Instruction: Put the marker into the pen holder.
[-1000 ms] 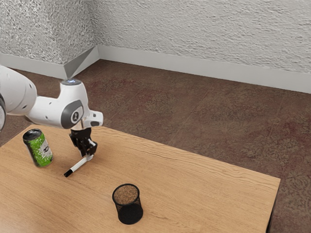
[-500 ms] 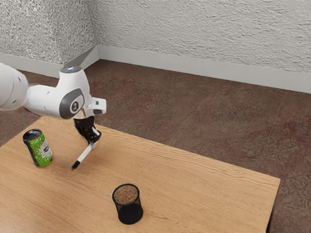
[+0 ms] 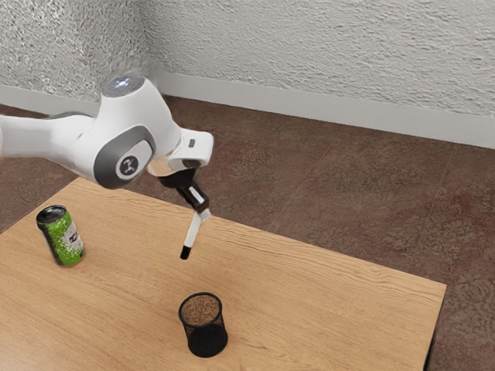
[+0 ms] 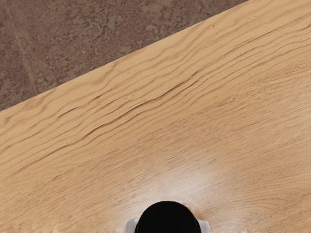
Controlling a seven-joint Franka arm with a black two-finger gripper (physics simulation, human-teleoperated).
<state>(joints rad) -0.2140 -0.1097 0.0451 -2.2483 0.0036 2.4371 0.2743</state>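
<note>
Black and slim, the end effector (image 3: 203, 214) is clenched on the marker (image 3: 193, 231), its white barrel tilted, dark end lowest, above the surface (image 3: 309, 309). Grasp and lift are done, as I judge it; what remains is carrying it over the black mesh pen holder (image 3: 204, 328), lowering it in and letting go. The holder stands upright, apart from the marker. Farther off is a green can (image 3: 64, 239) with dark marks on a pale label patch, too small to read. The arm's round badge (image 3: 130, 164) bears a logo, no legible brand.
</note>
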